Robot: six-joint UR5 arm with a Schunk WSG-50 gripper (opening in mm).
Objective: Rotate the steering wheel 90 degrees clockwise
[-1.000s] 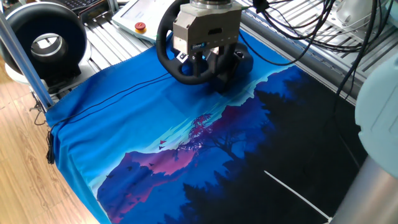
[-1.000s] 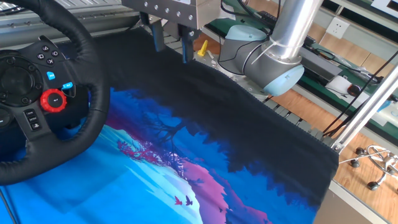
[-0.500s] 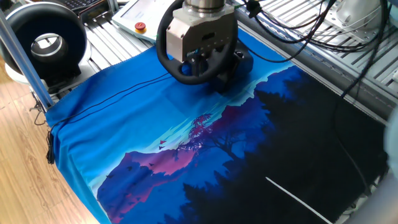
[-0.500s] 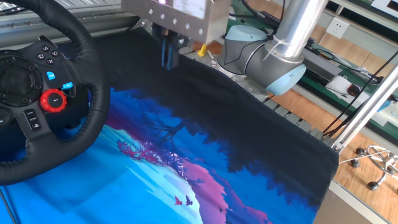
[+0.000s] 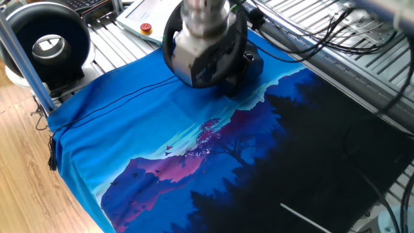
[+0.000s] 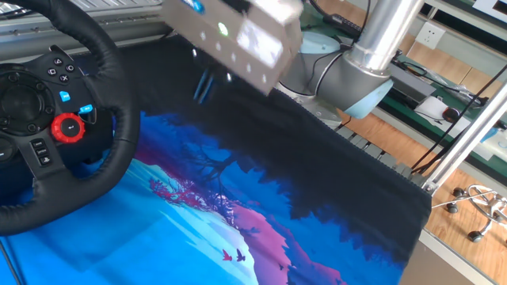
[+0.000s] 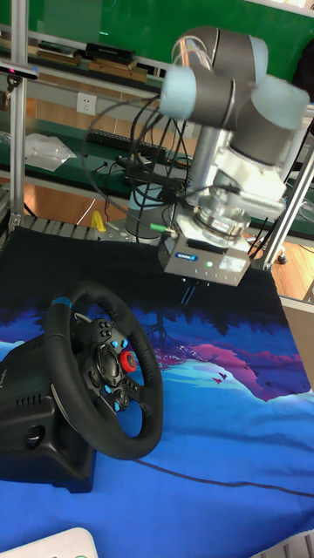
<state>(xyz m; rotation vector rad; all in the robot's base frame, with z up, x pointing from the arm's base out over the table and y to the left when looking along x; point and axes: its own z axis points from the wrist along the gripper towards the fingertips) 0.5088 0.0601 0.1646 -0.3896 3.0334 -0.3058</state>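
Observation:
The steering wheel is black with a thick rim, a red knob on its hub and a blue stripe at the rim's top. It stands on its base at the blue end of the cloth. In one fixed view only its rim and base show behind my blurred gripper body. My gripper hangs in the air over the dark part of the cloth, apart from the wheel. In the other fixed view the gripper is smeared by motion. Its fingers show as two close streaks with nothing between them.
A blue and black printed cloth covers the table. A larger black ring-shaped device with a grey-white centre sits at the far left corner. A red button lies behind the wheel. Cables hang at the back and the arm's base stands beyond the cloth.
My wrist has turned and tilted, so the fingers went from side by side to nearly edge-on in the other fixed view. The steering wheel has not moved.

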